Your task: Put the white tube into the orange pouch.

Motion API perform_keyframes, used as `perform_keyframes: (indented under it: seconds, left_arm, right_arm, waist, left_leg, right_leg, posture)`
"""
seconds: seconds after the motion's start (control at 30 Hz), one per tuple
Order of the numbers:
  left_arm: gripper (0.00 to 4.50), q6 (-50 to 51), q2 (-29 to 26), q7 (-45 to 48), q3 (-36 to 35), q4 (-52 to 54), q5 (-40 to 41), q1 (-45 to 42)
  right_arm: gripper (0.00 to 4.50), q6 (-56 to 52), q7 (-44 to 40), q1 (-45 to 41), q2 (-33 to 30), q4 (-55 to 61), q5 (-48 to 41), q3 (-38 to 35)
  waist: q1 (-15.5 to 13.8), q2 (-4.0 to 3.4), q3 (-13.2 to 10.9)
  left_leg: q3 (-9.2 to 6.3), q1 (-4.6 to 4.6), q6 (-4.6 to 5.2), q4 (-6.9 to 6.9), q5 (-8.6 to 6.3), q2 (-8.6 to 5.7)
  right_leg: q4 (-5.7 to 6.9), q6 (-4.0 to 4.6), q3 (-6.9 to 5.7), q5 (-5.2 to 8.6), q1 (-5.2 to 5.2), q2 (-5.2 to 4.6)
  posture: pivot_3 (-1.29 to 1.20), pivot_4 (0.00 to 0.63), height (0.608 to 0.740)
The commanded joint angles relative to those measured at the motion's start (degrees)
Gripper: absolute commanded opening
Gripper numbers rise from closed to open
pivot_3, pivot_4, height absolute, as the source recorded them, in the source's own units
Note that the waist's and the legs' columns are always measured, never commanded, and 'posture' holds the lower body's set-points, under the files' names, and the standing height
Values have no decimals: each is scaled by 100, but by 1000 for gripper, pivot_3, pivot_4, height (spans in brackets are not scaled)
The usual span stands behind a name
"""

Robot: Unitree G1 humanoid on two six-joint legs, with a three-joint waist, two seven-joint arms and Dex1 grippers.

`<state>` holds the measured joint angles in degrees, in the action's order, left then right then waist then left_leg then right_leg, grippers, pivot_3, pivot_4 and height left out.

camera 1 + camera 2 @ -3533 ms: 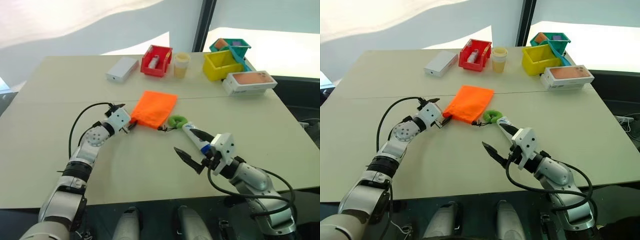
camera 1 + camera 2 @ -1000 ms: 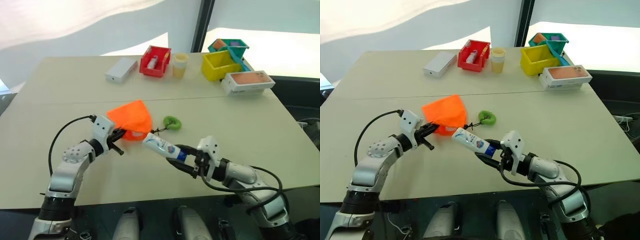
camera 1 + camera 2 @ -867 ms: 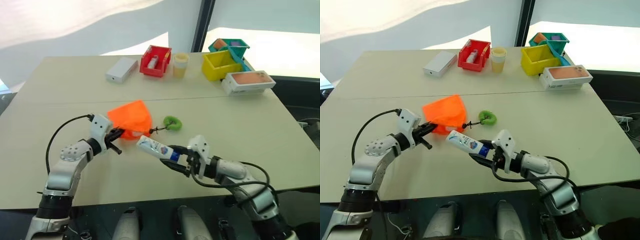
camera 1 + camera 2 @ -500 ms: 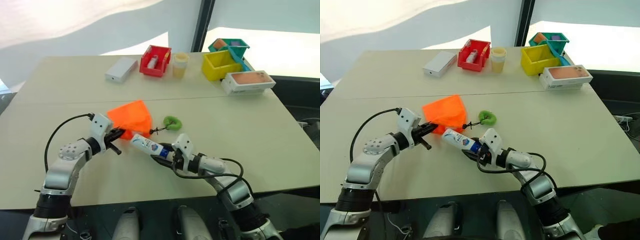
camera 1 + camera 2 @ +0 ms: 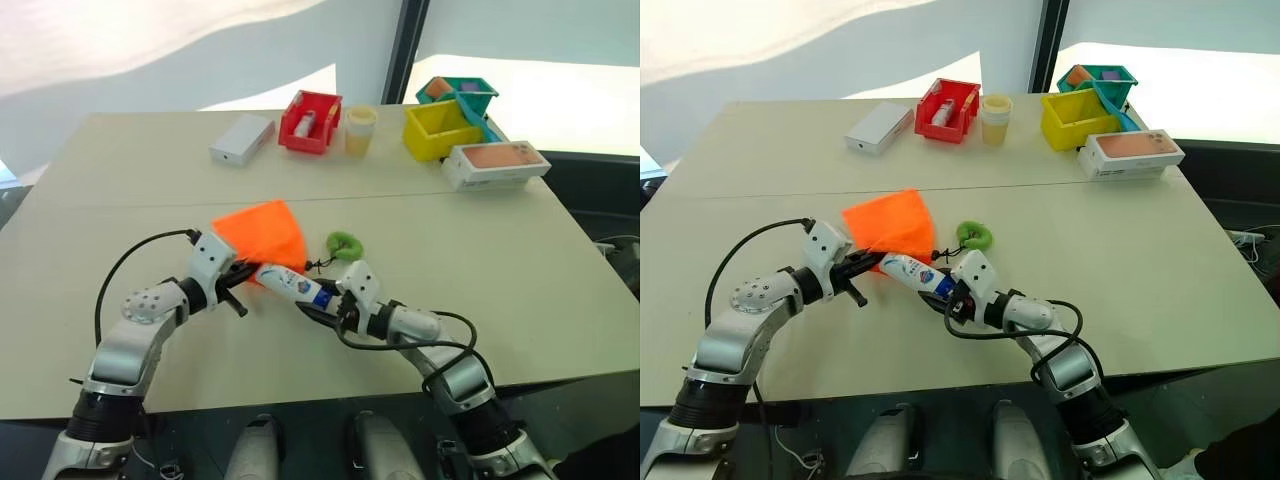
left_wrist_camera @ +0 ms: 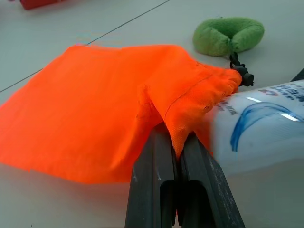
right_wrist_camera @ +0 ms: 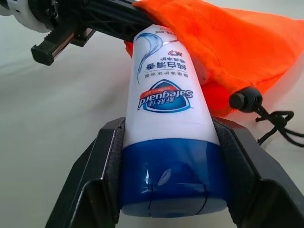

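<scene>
White tube [image 5: 288, 285] reached orange pouch [image 5: 262, 235] mouth.

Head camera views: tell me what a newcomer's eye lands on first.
The orange pouch at the middle of the table, its rim pinched by the left gripper. Right beside it, the right gripper holds the white tube by its blue cap end, the far end at the pouch's mouth. Coloured bins line the far edge.
</scene>
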<state>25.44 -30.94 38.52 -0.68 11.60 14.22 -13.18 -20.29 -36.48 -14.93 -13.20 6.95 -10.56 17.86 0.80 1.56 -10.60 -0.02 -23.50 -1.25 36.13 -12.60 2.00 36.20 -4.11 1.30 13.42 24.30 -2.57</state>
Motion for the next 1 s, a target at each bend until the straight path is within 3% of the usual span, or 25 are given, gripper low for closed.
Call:
perform_keyframes:
  seconds: [0.03,0.53,1.0]
  left_arm:
    - [0,-98,-48,49,47,314,6,-34]
    - [0,96,-229,99,343,703,-145,117]
    - [0,-110,-354,-95,-79,275,-201,44]
  right_arm:
    - [2098,95,119,-180,139,63,86,23]
    - [2098,-126,592,-660,580,-334,558,185]
    - [2098,-518,1035,66,381,644,301,-550]
  waist:
    - [0,0,0]
    - [8,-1,-1]
    - [27,-2,-1]
  left_leg:
    - [0,0,0,0,0,0]
    - [0,0,0,0,0,0]
    - [1,0,0,1,0,0]
  right_leg:
    - [0,0,0,0,0,0]
    - [1,0,0,0,0,0]
    - [1,-1,1,1,2,-1]
  posture:
    - [0,150,740]
    - [0,150,740]
    - [0,150,740]
